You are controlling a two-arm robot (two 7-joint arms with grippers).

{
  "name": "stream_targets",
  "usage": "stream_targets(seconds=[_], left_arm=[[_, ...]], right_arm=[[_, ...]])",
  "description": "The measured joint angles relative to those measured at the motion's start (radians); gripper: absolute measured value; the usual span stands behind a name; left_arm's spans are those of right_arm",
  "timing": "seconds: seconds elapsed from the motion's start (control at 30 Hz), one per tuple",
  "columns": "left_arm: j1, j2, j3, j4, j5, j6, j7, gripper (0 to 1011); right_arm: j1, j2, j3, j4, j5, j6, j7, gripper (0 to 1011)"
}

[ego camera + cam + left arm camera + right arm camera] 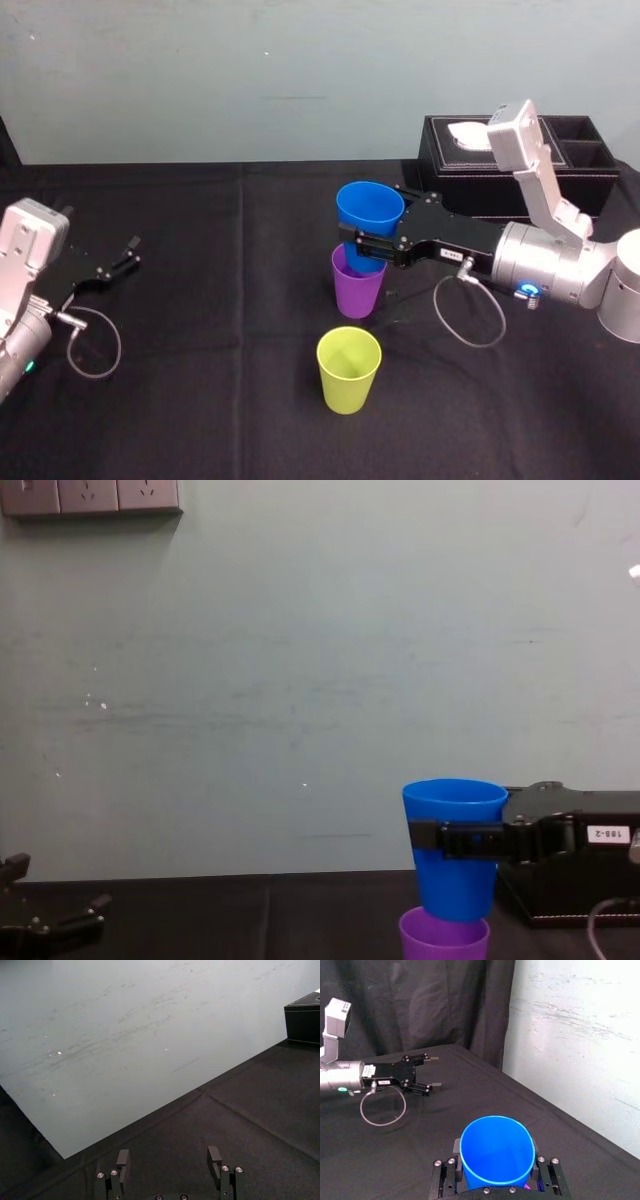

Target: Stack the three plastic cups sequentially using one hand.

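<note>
Black-clothed table, purple cup, yellow-green cup, tissue box

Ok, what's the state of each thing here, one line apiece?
blue cup: upright, held above the table, base at the purple cup's mouth, not fully nested.
purple cup: upright on the table, under the blue cup.
yellow-green cup: upright on the table, alone, empty.
right gripper: jaws shut on the blue cup.
left gripper: jaws open, empty, parked at the left.
tissue box: back right, tissue showing on top.
</note>
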Motion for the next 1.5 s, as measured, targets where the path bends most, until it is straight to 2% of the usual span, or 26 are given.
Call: stream_targets(seconds=[0.77, 1.5], left_arm=[[0.000, 0.000, 0.000, 0.000, 0.000, 0.000, 0.000, 1010], [0.000, 0.000, 0.000, 0.000, 0.000, 0.000, 0.000, 1010]], right_arm=[[0.036, -0.043, -0.020, 0.094, -0.038, -0.025, 0.007, 731], [0.039, -0.061, -0.018, 0.134, -0.050, -0.047, 0.022, 731]])
